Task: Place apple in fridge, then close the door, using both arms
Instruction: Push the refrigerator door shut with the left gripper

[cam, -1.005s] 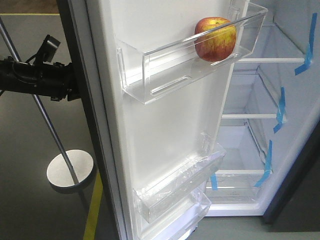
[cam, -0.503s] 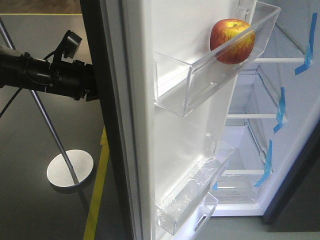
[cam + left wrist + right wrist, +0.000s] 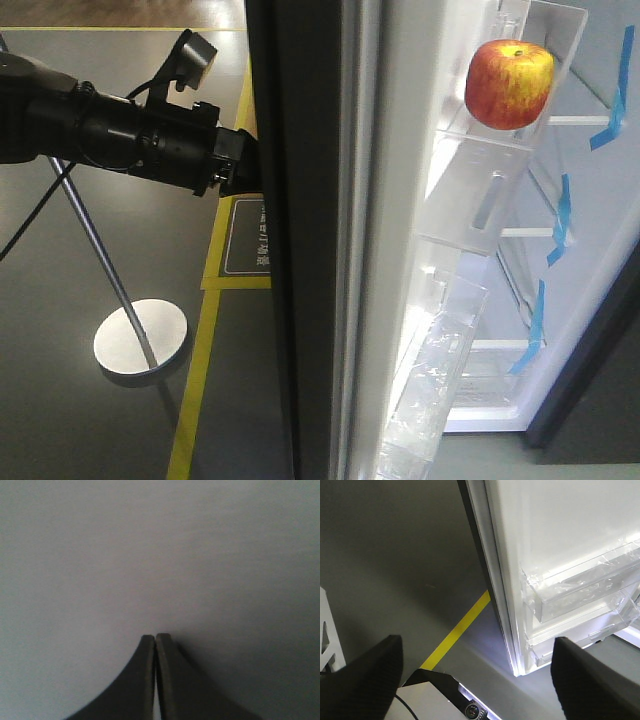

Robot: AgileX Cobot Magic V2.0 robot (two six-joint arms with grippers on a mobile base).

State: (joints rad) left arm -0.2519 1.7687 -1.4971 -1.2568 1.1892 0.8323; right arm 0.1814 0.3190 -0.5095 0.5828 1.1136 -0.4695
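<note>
Apple (image 3: 508, 82) sat in the top clear bin (image 3: 480, 190) on the inner side of the door (image 3: 300, 300), upright, dimple up, near the bin's far end. I saw the door almost edge-on in the front view, dark outer face to the left, white inner face to the right, not shut. Behind it the fridge (image 3: 610, 250) was lit, with white shelves and blue tape (image 3: 560, 215) strips on its right wall. A lower bin (image 3: 440, 370) on the door had crinkled plastic wrap on it.

Left arm (image 3: 110, 125) reached in from the left with its tip at the door's outer face. On the left wrist view the jaws were closed, both fingers (image 3: 142, 680) pressed together, holding nothing, tips at a plain grey panel that filled the frame.

Right jaws were wide open and empty, with the fingers (image 3: 370, 680) at the frame's lower corners, the door's bottom corner and low bins (image 3: 580, 587) between them in the right wrist view. Right arm itself did not show in the front view.

On the grey floor were a yellow line (image 3: 195, 400), a dark sign (image 3: 245, 235) and a pole stand (image 3: 140, 343) with a round base.
</note>
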